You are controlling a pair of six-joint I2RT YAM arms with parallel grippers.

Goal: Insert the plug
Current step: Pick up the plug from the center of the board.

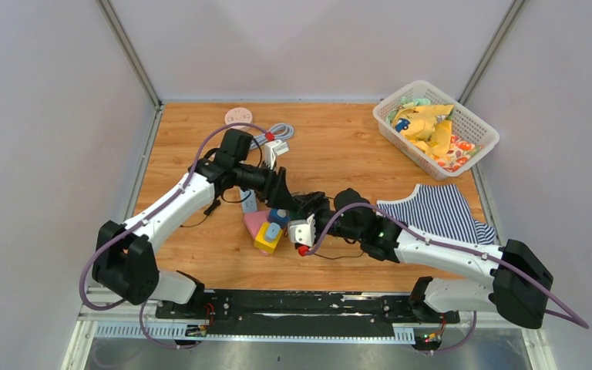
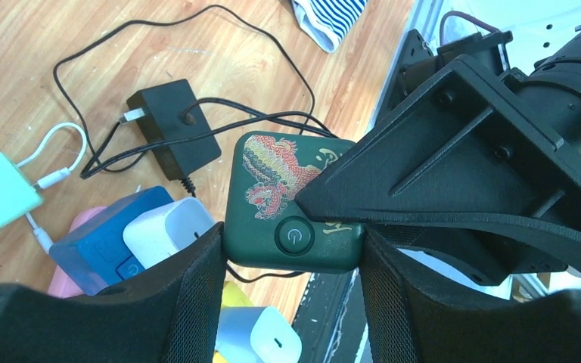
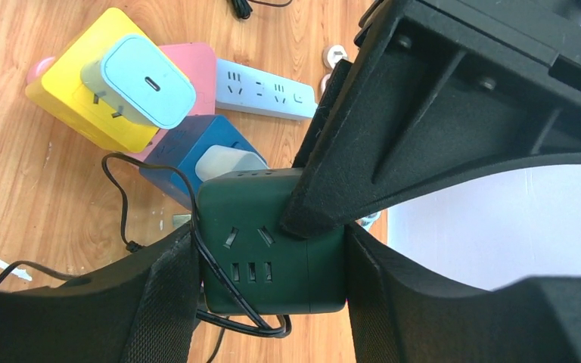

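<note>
- We count two claws, one green socket cube, one black plug, one white power strip, two other cubes that each carry a charger, one pink block, one basket and one striped cloth.
- The green socket cube (image 2: 265, 174) is near the middle of the desk (image 1: 339, 139), where the two arms meet.
- The left claw (image 2: 291, 249) grips the cube, with a finger flat against each side of its dragon-printed face.
- The right claw (image 3: 270, 234) clamps the same cube across its socket face.
- The black plug (image 2: 172, 127) lies flat on the wood just beside the cube, on the side toward the striped cloth (image 1: 439, 212). Neither claw holds it.
- The plug's thin black cable runs along the left edge of the socket face and loops under the cube.
- Each claw's black body covers part of the cube in the other wrist view.
- Crowded on the cube's left-edge side are a yellow cube (image 3: 68, 106) with a pale blue charger (image 3: 147, 79), a blue cube (image 3: 178, 162) with a white charger (image 3: 231, 162), the pink block (image 3: 197, 64) and the white power strip (image 3: 265, 92).
- The basket (image 1: 462, 109), full of cloths, sits in the far right corner.
</note>
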